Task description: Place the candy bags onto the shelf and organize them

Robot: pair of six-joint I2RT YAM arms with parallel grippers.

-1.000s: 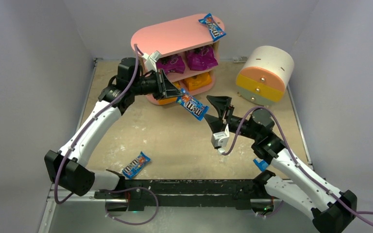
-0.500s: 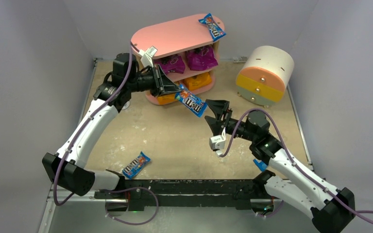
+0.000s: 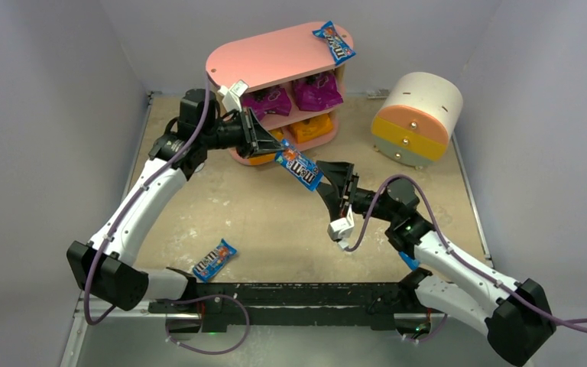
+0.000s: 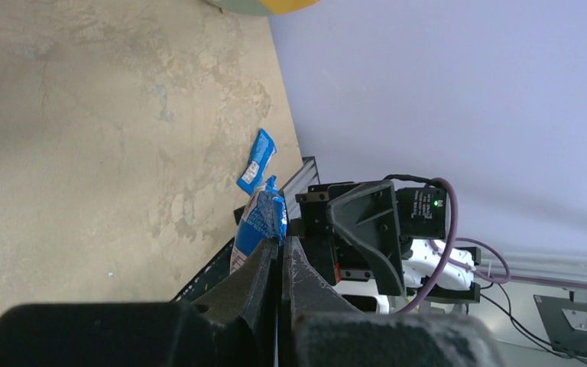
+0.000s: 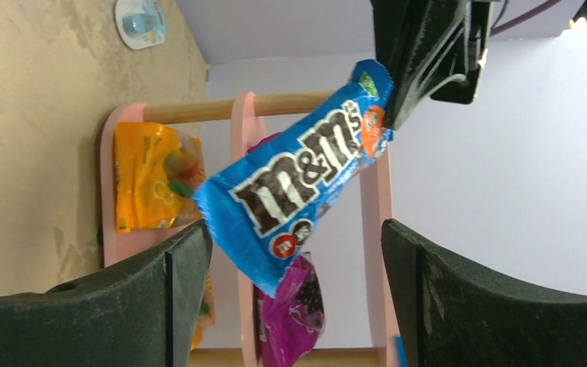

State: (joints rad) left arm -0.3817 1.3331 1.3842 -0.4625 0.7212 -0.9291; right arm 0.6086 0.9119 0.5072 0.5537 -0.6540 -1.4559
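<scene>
My left gripper [image 3: 277, 150] is shut on the upper end of a blue M&M's packet [image 3: 299, 169], holding it in the air in front of the pink shelf [image 3: 271, 55]. The right gripper [image 3: 333, 182] is open, its fingers on either side of the packet's [image 5: 298, 191] lower end without pinching it. One blue packet [image 3: 334, 41] lies on the top board. Two purple bags [image 3: 317, 90] sit on the middle tier and orange bags [image 3: 309, 128] on the bottom. A blue packet [image 3: 215, 260] lies on the table at the near left, and another one [image 3: 409, 258] by the right arm.
A white, orange and yellow cylindrical drawer unit [image 3: 416, 118] stands right of the shelf. A pale blue-and-white oval item [image 3: 377, 93] lies left of the shelf, by the left arm. A black rail [image 3: 290, 294] runs along the near edge between the arm bases.
The right gripper has moved slightly down and left until its open fingers straddle the hanging packet's lower end, and they have narrowed a little. The left gripper has raised the packet slightly.
</scene>
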